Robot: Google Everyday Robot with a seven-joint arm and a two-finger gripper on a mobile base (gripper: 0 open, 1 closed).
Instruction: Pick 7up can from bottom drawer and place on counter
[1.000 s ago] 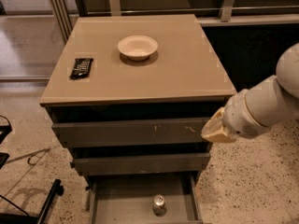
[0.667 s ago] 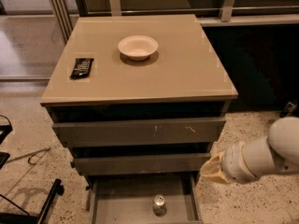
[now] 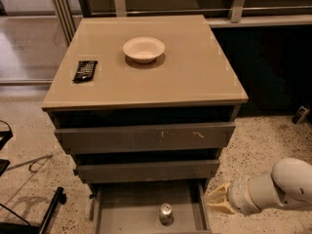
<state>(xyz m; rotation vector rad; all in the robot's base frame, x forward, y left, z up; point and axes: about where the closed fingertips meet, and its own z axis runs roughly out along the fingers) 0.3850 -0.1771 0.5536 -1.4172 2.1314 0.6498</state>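
Observation:
The 7up can (image 3: 165, 213) stands upright in the open bottom drawer (image 3: 126, 206), near its front and right of centre, its silver top showing. My gripper (image 3: 216, 200) is low at the right, just outside the drawer's right wall and to the right of the can, pointing left towards it. It holds nothing. The beige counter (image 3: 190, 77) tops the grey cabinet above.
A white bowl (image 3: 144, 49) and a black snack bar (image 3: 85, 70) lie on the counter. Two closed scratched grey drawers (image 3: 146, 138) sit above the open one. Black cables and a stand leg (image 3: 51, 213) lie on the speckled floor at the left.
My arm and gripper have dropped from beside the upper drawers down to the level of the open bottom drawer, staying at its right side. The can has not moved.

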